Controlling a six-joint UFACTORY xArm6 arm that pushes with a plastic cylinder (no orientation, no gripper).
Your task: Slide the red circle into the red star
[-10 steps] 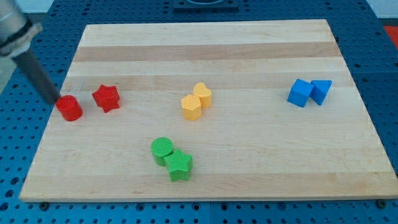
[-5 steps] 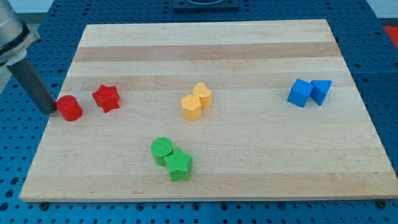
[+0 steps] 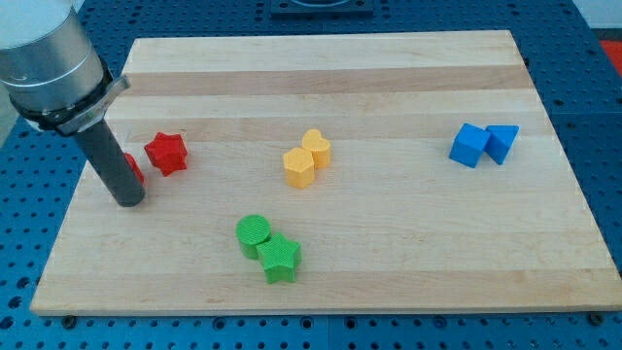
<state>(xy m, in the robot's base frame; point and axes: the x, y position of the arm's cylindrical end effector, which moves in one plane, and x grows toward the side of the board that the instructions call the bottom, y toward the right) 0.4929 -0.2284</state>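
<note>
With the rod leaning down from the view's top left, my tip (image 3: 127,199) rests on the wooden board (image 3: 389,253) near its left edge. No jaws fitted: nothing grasped, only a plain rod end for pushing. Whether in contact with the red circle (image 3: 133,168) cannot be told, since the rod covers most of that block and leaves only a sliver visible at the rod's 3 o'clock side, above the tip at roughly 12 o'clock.

Just beside that sliver, at its 2 o'clock: red star (image 3: 166,152), flat on the board, with a narrow gap between the two red blocks.

Further toward 3 o'clock, near mid-board: yellow hexagon-like block (image 3: 299,167) touching a yellow heart (image 3: 316,146) at its 1 o'clock.

Toward 6 o'clock from the yellow pair: green circle (image 3: 254,234) touching a green star (image 3: 280,258) at its 4 o'clock.

Well apart at the view's right: blue cube (image 3: 469,145) touching a blue triangle (image 3: 501,142) at its 3 o'clock.

Around the board: blue perforated table surface (image 3: 593,58).
</note>
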